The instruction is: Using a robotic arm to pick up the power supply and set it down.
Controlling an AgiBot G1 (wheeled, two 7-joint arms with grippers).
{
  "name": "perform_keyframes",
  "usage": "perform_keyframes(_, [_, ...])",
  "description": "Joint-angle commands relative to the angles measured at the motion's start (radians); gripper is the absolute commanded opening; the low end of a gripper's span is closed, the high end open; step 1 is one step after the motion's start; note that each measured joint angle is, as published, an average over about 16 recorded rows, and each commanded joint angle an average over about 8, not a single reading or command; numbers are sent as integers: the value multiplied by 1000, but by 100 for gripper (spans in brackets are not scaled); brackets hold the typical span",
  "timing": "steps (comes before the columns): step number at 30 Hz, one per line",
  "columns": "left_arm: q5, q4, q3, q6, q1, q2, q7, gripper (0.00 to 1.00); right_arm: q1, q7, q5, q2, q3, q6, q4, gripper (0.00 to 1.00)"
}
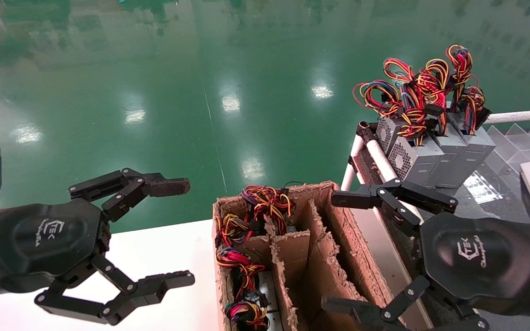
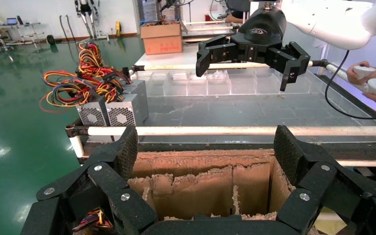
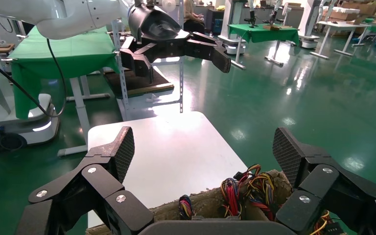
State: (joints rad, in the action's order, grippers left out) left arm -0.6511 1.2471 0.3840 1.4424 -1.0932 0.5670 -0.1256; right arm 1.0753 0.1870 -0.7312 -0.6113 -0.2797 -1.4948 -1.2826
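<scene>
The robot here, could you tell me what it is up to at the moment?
It is between moves, holding nothing. The right pincer hangs open over the right side of the cardboard box, beside the rack where grey power supplies stand in a row. The left pincer, also open, hovers over the white table. More wire bundles sit in the box's left compartments.

Robot lab: glossy green floor (image 1: 246, 69), other robots' workbenches (image 3: 262, 33)
</scene>
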Motion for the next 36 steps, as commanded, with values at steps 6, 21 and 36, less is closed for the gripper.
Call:
perform_keyframes(6, [0,0,0,0,0,0,0,75,0,0,0,0,0,0,0,100])
perform_keyframes(21, [0,0,0,0,0,0,0,0,0,0,0,0,0,0,0,100])
perform_keyframes(36, [0,0,0,0,0,0,0,0,0,0,0,0,0,0,0,100])
